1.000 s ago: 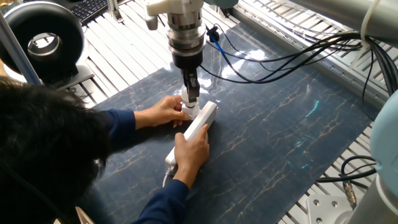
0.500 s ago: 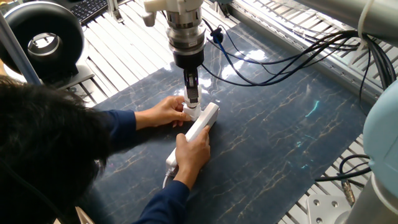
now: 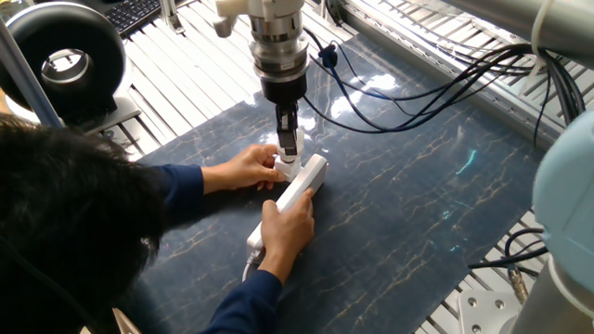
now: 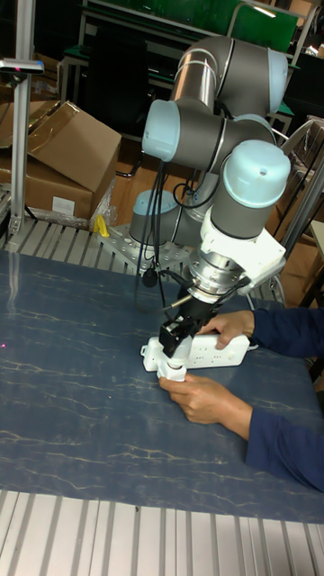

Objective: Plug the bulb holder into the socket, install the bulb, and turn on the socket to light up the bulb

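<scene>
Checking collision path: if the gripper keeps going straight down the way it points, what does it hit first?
The gripper points down at a small white part, likely the bulb or holder, on the socket. That comes first, then the socket. A person's hand sits beside it.

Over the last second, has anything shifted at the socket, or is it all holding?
Almost nothing. The gripper turned slightly and sits over the socket's far end, its fingers on a small white part I can't identify. The arm's elbow at the right edge crept further into view. The person's hands still hold the socket in place; it hasn't moved.
</scene>
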